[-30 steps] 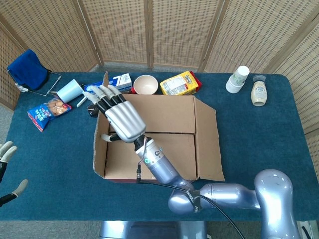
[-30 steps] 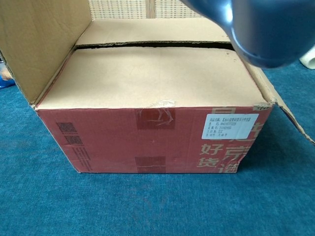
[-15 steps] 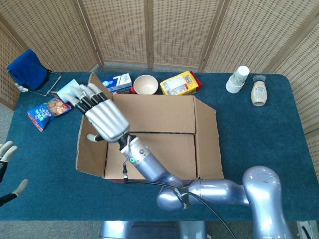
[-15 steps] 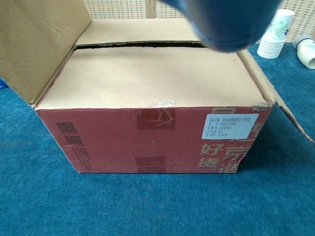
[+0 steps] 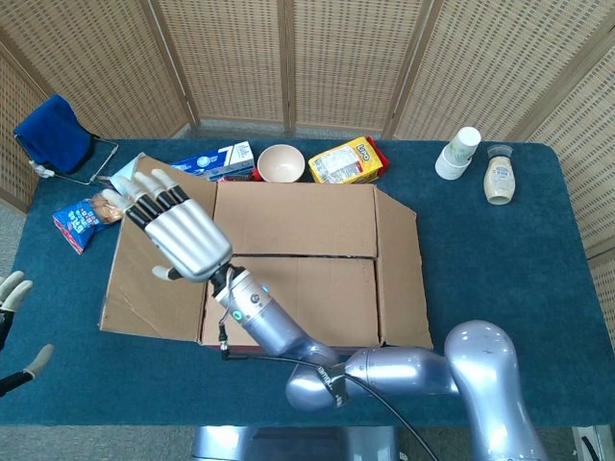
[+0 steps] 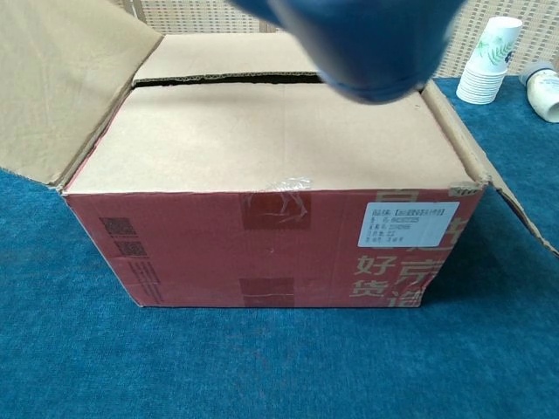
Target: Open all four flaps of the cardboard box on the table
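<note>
Blue-carpeted table (image 5: 500,279) bearing cardboard box (image 5: 298,264), bowl (image 5: 281,162), paper cups (image 5: 458,152).

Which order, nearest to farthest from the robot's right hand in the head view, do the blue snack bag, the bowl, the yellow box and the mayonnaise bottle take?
Measured from the right hand:
1. Blue snack bag, at the table's left edge.
2. Bowl, behind the cardboard box, at the centre.
3. Yellow box, beside the bowl on its right.
4. Mayonnaise bottle, in the far right corner.

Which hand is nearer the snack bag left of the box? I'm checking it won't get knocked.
Right. The right hand is spread over the opened left flap, its fingertips close beside the snack bag. The left hand sits at the table's near-left edge, farther away.
</note>
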### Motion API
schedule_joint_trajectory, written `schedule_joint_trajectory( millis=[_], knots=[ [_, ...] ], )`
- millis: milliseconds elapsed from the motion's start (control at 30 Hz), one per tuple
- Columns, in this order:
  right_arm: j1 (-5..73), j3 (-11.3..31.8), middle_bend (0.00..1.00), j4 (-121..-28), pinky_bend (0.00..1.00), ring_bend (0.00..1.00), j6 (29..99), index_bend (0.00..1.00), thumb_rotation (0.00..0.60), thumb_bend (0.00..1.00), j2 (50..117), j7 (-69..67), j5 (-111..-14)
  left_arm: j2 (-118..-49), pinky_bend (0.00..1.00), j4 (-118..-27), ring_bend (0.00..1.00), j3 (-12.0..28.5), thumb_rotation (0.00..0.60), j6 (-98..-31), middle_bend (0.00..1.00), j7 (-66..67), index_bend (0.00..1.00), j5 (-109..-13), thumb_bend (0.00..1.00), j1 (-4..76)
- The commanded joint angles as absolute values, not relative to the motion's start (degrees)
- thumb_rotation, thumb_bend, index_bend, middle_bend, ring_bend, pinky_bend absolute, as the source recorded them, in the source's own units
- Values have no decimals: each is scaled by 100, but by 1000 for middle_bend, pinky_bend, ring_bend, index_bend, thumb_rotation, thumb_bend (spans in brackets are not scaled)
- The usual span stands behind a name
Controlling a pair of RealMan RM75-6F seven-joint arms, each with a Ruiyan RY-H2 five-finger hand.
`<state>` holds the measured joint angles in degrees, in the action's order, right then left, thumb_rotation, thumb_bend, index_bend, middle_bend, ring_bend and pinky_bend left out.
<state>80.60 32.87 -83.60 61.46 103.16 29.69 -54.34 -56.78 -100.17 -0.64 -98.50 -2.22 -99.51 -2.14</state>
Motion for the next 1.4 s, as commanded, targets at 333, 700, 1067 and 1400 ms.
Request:
schedule_joint_trajectory(
  millis=[333,700,1067,1400],
  knots=[
    [7321,2833,0,-8652,71,0,6334,11,600,0,9595,2794,-5597,-5702,0,-10039,0,-78,600,-9746,0,-135,0,-9955,134,-166],
    [6118,2221,0,-9174,71,0,6630,13,600,0,8336,2263,-6131,-5758,0,-10093,0,-127,600,-9589,0,27,0,-10006,134,-104],
    [5241,1816,0,-9190,71,0,6898,14,600,0,7541,1576,-6696,-5802,0,-10116,0,-160,600,-9468,0,140,0,-10019,134,-54],
    [4423,1635,0,-8836,71,0,7287,19,600,0,7117,886,-6817,-5814,0,-10127,0,-166,600,-9423,0,175,0,-9993,134,-32]
  ],
)
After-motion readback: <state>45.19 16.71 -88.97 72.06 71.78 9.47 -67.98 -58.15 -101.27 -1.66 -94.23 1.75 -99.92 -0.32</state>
